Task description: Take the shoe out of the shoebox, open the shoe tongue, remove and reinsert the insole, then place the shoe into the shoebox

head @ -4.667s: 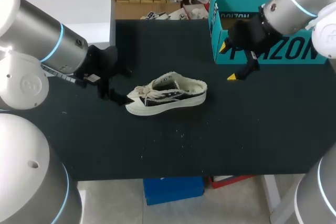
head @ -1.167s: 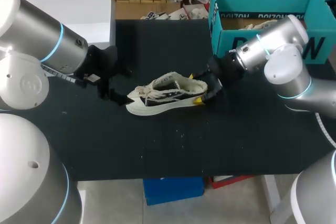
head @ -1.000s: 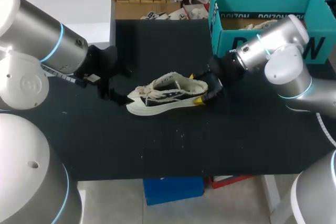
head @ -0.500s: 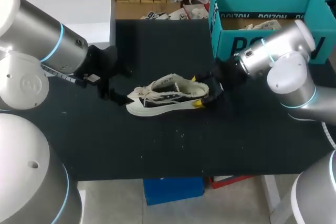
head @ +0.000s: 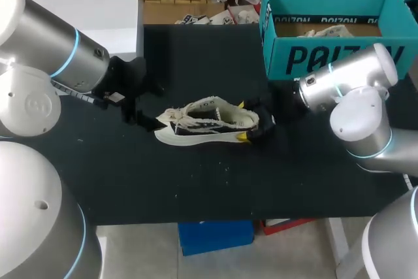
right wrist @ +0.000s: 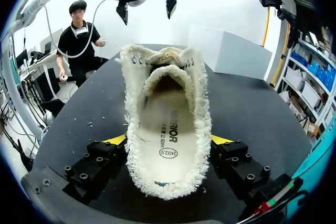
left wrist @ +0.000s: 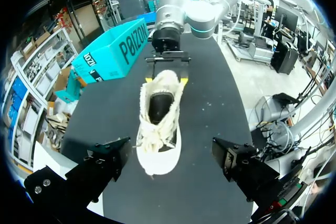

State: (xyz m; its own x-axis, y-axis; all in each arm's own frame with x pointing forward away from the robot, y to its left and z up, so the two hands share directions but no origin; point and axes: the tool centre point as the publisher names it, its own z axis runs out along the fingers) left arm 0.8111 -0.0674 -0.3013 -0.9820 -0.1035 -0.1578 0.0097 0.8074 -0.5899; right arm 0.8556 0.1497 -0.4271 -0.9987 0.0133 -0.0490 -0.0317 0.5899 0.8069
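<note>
A cream and black sneaker point(head: 206, 122) with frayed edges lies on the black table point(head: 215, 187), toe to the left. My right gripper point(head: 246, 121) is at its heel, one yellow-tipped finger on each side, shut on the shoe. The right wrist view looks into the shoe point(right wrist: 168, 124) held in that gripper point(right wrist: 168, 140), and the insole point(right wrist: 167, 129) shows inside. My left gripper point(head: 140, 117) hovers just off the toe, open and holding nothing. The left wrist view shows the shoe point(left wrist: 160, 119) ahead of its spread fingers point(left wrist: 107, 158). The teal shoebox point(head: 326, 57) stands at the back right.
A white box point(head: 98, 11) sits at the back left corner. Crumpled pale stuff point(head: 326, 31) lies inside the shoebox. Bare table stretches in front of the shoe to the near edge.
My right arm has moved left and down to the shoe, and the shoe's heel has shifted and tilted with the gripper. The left arm has kept still.
</note>
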